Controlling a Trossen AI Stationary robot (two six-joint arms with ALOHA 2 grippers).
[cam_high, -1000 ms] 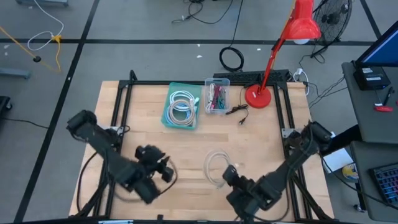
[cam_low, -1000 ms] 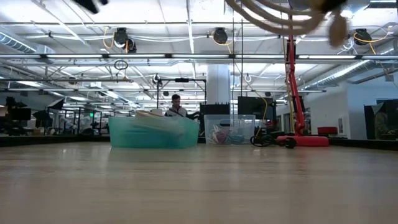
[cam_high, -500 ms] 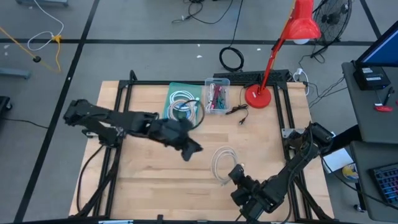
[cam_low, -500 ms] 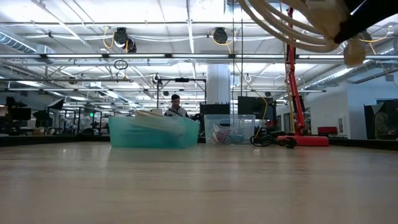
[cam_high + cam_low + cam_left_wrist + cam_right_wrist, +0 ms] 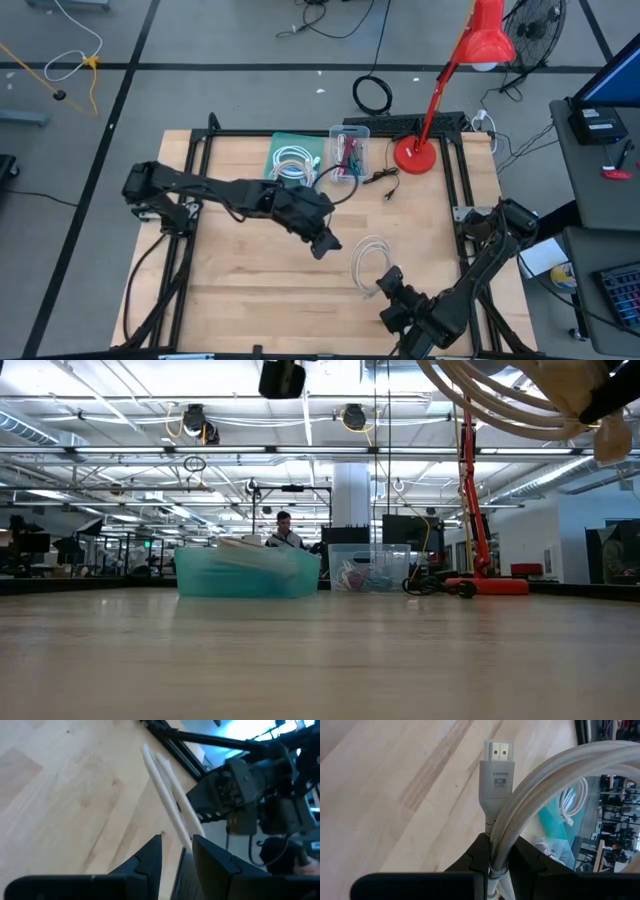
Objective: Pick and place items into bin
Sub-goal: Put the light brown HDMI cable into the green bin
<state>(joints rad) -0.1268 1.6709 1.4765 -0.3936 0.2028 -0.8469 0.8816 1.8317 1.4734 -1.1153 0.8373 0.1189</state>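
Right gripper (image 5: 496,857) is clamped on a beige coil (image 5: 368,262), its two dark fingers pinching the bundled strands together. From the right wrist, a plug (image 5: 497,767) marked HDMI stands up out of the grip and the loops arc away over the wood. From above, this gripper (image 5: 388,285) sits toward the table's near edge, right of centre, with the coil spread just beyond it. In the low view the coil (image 5: 510,400) hangs at the top of the picture, clear of the table (image 5: 320,660). Left gripper (image 5: 325,243) reaches out over the middle of the table, near the coil but apart from it; its fingers (image 5: 150,857) stand a little apart with nothing between them, and two pale strands of the coil (image 5: 167,802) run past beyond the fingertips. At the far side of the table sits a teal bin (image 5: 290,170) with white coils (image 5: 294,163) in it, partly covered by the left arm. Just beside it on the right is a clear box (image 5: 349,155) with small coloured cords (image 5: 347,157) inside. A red lamp (image 5: 470,60) stands near the far right corner, its base (image 5: 412,155) on the table. In the low view a person (image 5: 283,532) shows far off behind the bin.
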